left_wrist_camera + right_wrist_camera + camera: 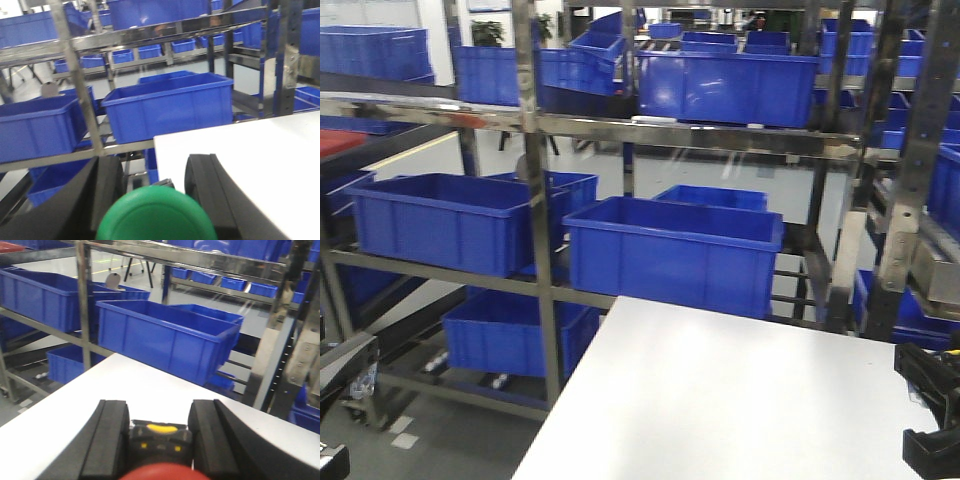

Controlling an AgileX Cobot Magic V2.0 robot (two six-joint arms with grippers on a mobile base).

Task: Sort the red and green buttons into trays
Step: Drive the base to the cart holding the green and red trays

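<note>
Green button [155, 216] clamped in left hand [152, 175]; red button [160, 444] in right hand [159, 426].

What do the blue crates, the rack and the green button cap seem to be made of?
The blue crates: probably moulded plastic, slightly glossy, with uniform colour and thick rims. The rack: likely steel, bare and shiny; it reflects the crates. The green button cap: apparently smooth plastic with a dull sheen, though blurred.

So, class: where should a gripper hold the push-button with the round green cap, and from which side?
Probably the dark body behind the round green cap, one finger on each side, as the left gripper has it: the cap is curved and wider than the gap.
</note>
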